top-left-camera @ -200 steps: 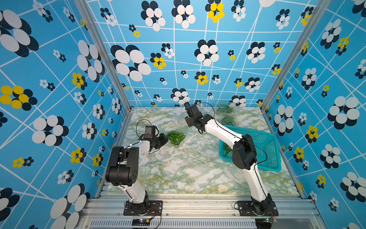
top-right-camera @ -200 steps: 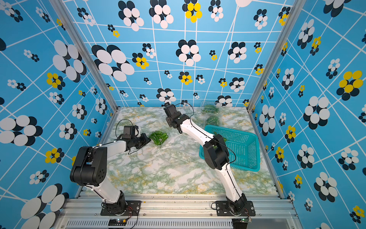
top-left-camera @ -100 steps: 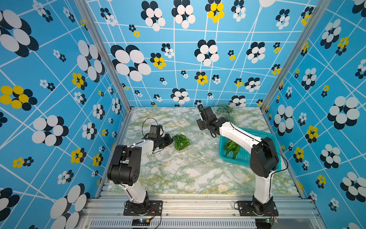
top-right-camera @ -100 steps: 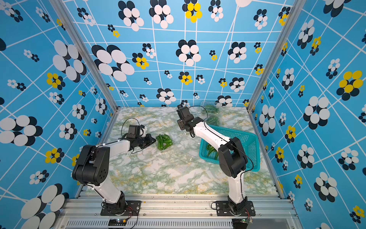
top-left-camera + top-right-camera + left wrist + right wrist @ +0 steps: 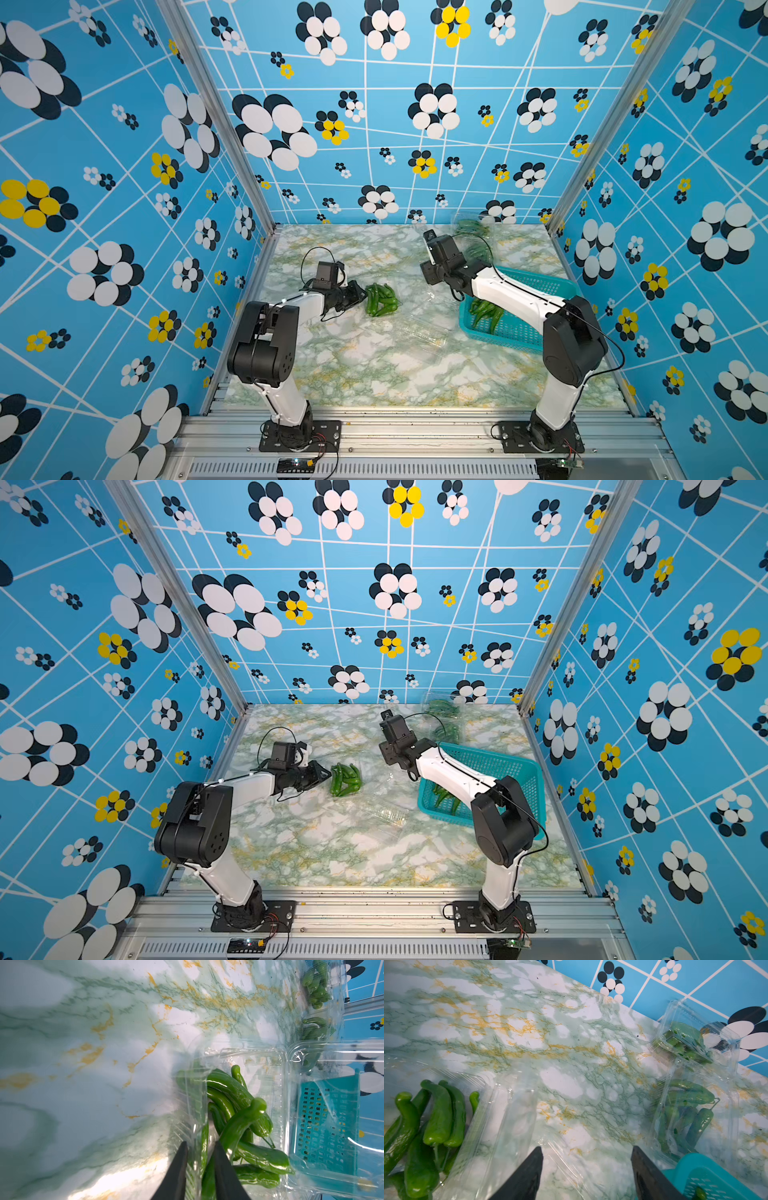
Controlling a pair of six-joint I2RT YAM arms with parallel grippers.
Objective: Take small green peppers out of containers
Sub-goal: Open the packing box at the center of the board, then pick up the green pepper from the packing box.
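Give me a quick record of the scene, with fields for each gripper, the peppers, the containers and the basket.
left gripper: fingers slightly apart astride open container wall; grip unclear
right gripper: open, holding nothing
open container: peppers inside
empty container: mid-table
back containers: two, both filled
basket: several loose peppers

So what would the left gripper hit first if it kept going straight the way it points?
The left gripper straddles a wall of the clear container; going straight on, it would likely meet the green peppers packed inside first.
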